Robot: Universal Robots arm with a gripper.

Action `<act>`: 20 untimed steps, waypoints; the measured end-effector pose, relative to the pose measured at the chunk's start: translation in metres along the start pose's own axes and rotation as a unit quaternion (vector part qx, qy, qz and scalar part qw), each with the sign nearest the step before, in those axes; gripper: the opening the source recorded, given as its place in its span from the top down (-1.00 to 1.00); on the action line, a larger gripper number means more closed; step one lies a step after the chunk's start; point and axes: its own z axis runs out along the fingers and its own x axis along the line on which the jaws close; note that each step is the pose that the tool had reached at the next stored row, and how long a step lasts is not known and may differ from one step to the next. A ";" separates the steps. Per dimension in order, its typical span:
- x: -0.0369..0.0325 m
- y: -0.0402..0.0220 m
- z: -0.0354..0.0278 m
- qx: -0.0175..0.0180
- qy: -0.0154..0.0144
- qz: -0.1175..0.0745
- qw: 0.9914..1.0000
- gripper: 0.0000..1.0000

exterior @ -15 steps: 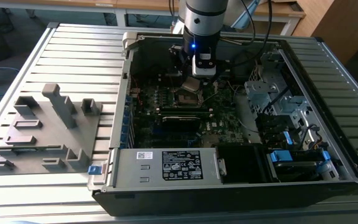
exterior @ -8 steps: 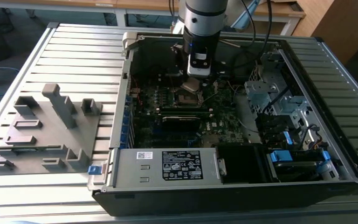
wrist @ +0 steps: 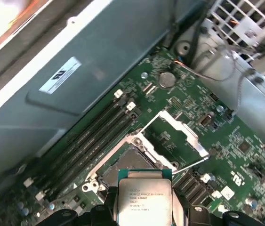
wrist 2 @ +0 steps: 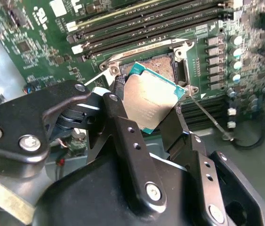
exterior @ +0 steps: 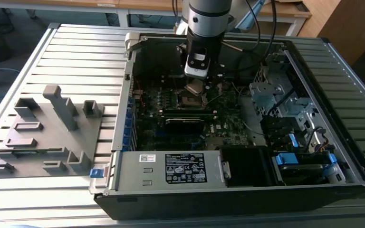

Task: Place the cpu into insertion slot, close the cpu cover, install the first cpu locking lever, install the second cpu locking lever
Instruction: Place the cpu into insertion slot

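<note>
My gripper hangs inside the open computer case, shut on the cpu. In the second wrist view the black fingers clamp the cpu by two opposite edges, and its silver top is tilted. The cpu hovers just above the insertion slot and partly covers it. The first wrist view shows the cpu at the near edge of the insertion slot. The cpu cover is swung open beyond the slot. A thin locking lever sticks out beside it.
Long black memory slots run beside the socket. A metal drive cage and cables fill the case on the exterior view's right. The labelled power supply stands at the case's near end. A grey fixture block sits on the slatted table.
</note>
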 end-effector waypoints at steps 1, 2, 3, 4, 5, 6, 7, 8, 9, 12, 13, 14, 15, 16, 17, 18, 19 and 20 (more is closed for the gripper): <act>0.0000 0.0000 0.0000 0.000 0.000 0.000 1.000 -0.08; 0.0000 0.0000 0.0000 0.000 0.000 0.000 1.000 -0.08; 0.0000 0.0000 0.0000 0.000 0.000 0.001 1.000 -0.08; 0.0000 0.0000 0.0000 0.000 0.000 0.001 1.000 -0.08; 0.0000 0.0000 0.0000 0.000 0.000 0.001 1.000 -0.08; 0.0000 0.0000 0.0000 0.000 0.000 0.002 1.000 -0.08; 0.0001 0.0000 0.0001 0.000 -0.001 0.009 1.000 -0.08; 0.0001 0.0000 0.0001 0.000 -0.002 0.018 1.000 -0.08; 0.0001 0.0000 0.0002 0.000 -0.002 0.027 1.000 -0.08; 0.0000 0.0000 0.0003 0.000 -0.004 0.055 0.998 -0.08; 0.0000 0.0000 0.0004 0.000 -0.005 0.064 0.998 -0.08; 0.0000 0.0000 0.0005 -0.001 -0.006 0.073 0.997 -0.08; 0.0000 0.0000 0.0005 -0.001 -0.007 0.082 0.997 -0.08; 0.0000 0.0000 0.0006 -0.001 -0.007 0.091 0.996 -0.08; 0.0000 0.0000 0.0006 -0.001 -0.008 0.100 0.995 -0.08; 0.0000 0.0000 0.0007 -0.001 -0.009 0.109 0.994 -0.08; 0.0000 0.0000 0.0008 -0.001 -0.009 0.118 0.993 -0.08; 0.0000 0.0000 0.0009 -0.001 -0.010 0.127 0.992 -0.08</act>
